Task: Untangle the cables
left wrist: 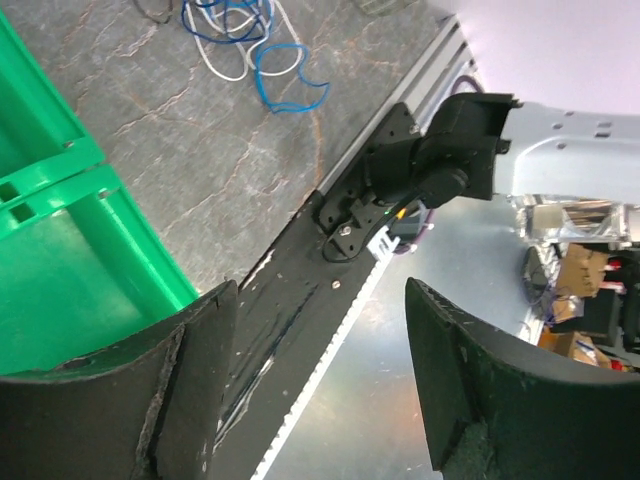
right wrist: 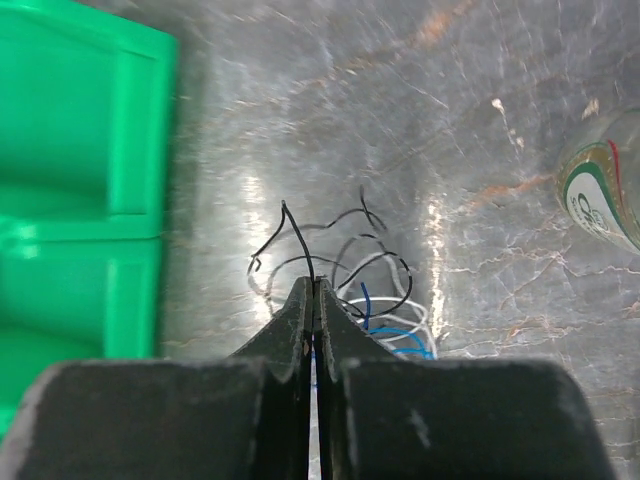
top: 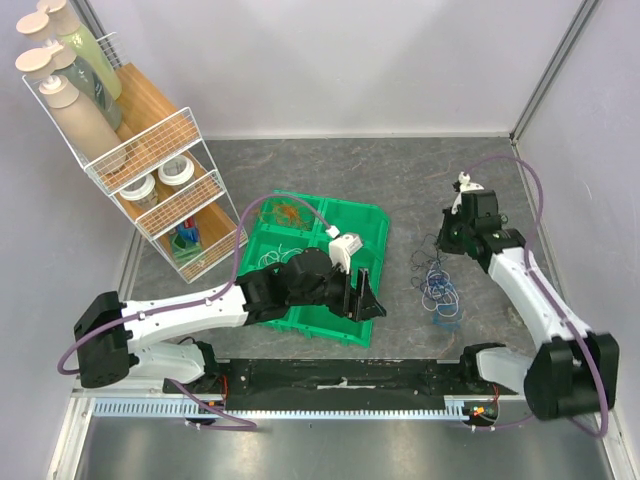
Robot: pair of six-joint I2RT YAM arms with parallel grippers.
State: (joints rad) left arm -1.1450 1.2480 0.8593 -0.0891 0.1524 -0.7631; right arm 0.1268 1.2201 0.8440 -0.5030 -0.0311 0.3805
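On the grey tabletop point(top: 400, 170) right of the green tray point(top: 372, 228), the right gripper point(right wrist: 314, 290) pinches shut on 1 black cable point(right wrist: 298, 238) rising from the loose blue, white and black cables point(top: 438, 288). The left gripper point(left wrist: 320, 290) hangs wide open at the tray's near edge, holding nothing.

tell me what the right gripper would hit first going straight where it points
Probably the black cable pinched in the right gripper, then the table close behind it; depth is unclear.
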